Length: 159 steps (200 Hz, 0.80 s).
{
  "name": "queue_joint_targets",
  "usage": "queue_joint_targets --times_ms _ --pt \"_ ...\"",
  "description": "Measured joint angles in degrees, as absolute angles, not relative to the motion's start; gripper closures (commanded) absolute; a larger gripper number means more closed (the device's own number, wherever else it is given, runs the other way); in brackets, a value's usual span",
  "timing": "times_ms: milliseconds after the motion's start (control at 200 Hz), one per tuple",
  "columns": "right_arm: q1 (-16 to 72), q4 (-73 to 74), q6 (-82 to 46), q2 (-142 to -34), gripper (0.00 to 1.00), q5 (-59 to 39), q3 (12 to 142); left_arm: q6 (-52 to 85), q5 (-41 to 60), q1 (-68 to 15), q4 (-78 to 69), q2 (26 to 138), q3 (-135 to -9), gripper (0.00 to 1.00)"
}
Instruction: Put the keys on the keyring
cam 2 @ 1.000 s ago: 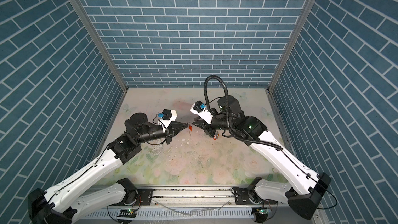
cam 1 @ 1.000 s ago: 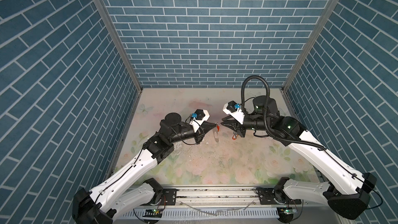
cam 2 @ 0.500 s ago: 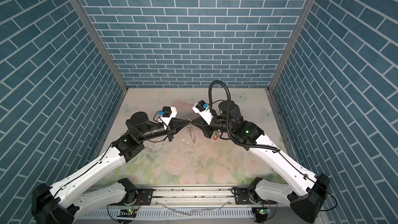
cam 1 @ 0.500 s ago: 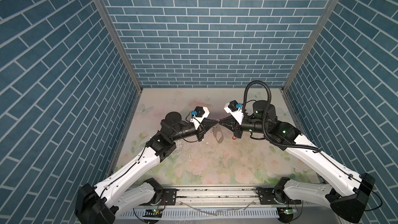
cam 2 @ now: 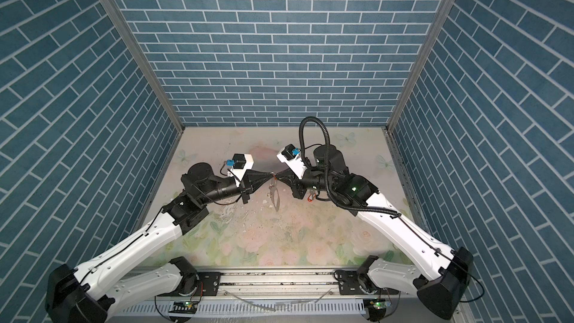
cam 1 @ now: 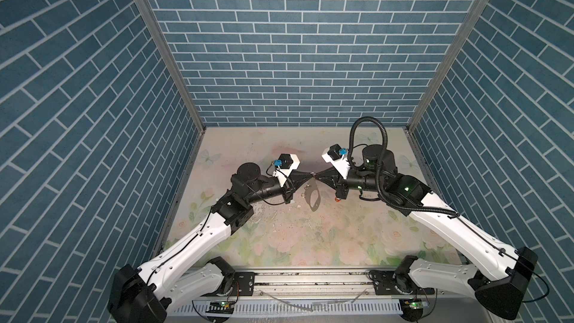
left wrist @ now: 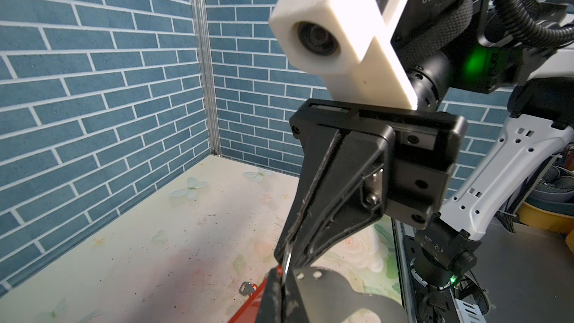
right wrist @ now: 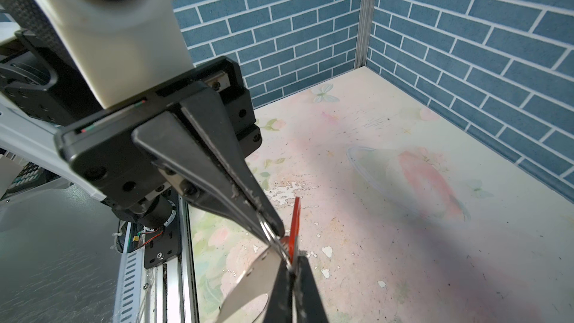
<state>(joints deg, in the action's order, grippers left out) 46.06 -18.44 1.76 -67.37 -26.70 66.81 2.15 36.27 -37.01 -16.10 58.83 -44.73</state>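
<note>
Both arms meet tip to tip above the middle of the tabletop (cam 1: 310, 243).

Left end effector (cam 1: 311, 175): closed, pinching the top edge of the keyring (cam 1: 314, 196), which hangs below the tips.

Right end effector (cam 1: 318, 176): closed on a thin silver ring (right wrist: 288, 263) at that same edge. Cannot tell whether it belongs to a key or to the keyring.

One key's red tag (right wrist: 295, 223) stands just beside both tips. The second key (cam 2: 311, 197) lies on the tabletop under the right arm.

Left pincer (cam 1: 310, 175) and right pincer (cam 1: 318, 176) meet tip-to-tip — table (cam 1: 310, 243) in front open
</note>
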Motion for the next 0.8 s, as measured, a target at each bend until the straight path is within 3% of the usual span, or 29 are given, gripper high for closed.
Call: queue_joint_targets --times_ms 170,325,640,795 --pt "46.52 -20.43 2.0 -69.52 1.0 -26.06 67.72 2.76 36.03 -36.51 -15.31 58.83 -43.55 1.0" --pt "47.05 -21.56 2.42 -69.95 0.87 -25.15 67.88 3.46 36.8 -36.64 -15.62 58.85 -43.18 1.0" --pt "48.77 -21.5 3.25 -70.06 0.94 -24.91 67.88 5.21 38.54 -36.8 -19.55 58.85 -43.03 1.0" --pt "48.93 -21.47 3.44 -70.06 0.92 -24.75 67.88 5.74 38.65 -36.71 -20.34 58.89 -42.78 1.0"
